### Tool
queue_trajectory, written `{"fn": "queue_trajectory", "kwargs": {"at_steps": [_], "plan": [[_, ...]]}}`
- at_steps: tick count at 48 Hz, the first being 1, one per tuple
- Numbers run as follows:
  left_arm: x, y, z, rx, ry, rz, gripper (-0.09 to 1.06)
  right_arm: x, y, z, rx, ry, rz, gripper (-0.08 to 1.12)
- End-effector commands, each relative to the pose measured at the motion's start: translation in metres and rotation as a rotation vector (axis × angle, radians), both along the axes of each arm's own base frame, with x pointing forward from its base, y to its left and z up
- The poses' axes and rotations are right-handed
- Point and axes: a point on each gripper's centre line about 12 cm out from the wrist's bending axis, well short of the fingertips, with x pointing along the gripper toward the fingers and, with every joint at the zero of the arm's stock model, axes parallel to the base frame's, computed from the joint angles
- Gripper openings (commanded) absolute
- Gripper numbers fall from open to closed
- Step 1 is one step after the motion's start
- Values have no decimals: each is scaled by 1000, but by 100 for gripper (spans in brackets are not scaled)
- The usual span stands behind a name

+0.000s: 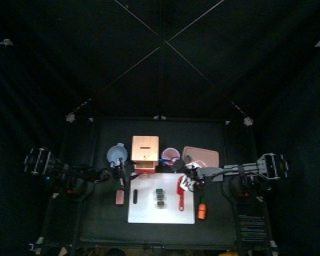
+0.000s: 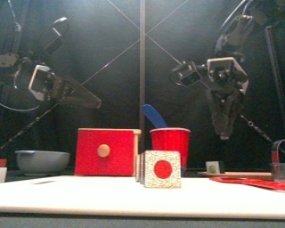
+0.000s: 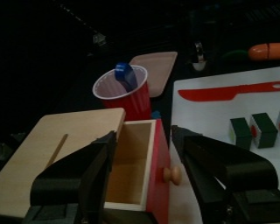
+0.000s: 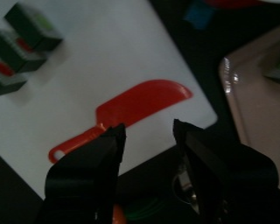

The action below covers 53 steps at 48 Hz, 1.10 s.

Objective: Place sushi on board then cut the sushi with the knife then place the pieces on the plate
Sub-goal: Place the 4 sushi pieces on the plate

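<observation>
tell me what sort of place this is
Probably a robot lab booth: black curtains around a small table, two robot arms, and toy sushi with a red toy knife on a white cutting board.

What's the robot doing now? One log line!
sushi: on white board | red knife: flat on board | right gripper: open above knife | left gripper: open over wooden box

Front view: sushi roll (image 2: 162, 168) showed only its end face; the blocks behind were hidden. Blue knife (image 2: 153, 116) was mostly hidden inside red cup (image 2: 170, 142). Pink tray (image 2: 246, 181) was cut off at right edge. Top view: roll's blocks small but countable.
</observation>
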Motion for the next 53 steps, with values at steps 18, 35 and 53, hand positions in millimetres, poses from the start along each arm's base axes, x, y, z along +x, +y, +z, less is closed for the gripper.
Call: {"fn": "queue_trajectory", "kwargs": {"at_steps": [18, 35, 53], "plan": [[4, 6, 9, -43, -37, 61, 88, 93, 14, -8, -29, -55, 290, 83], [-7, 16, -2, -98, -6, 152, 88, 99, 18, -17, -21, -72, 313, 83], [-11, 19, -5, -111, 3, 180, 88, 101, 16, -25, -19, -65, 309, 83]]}}
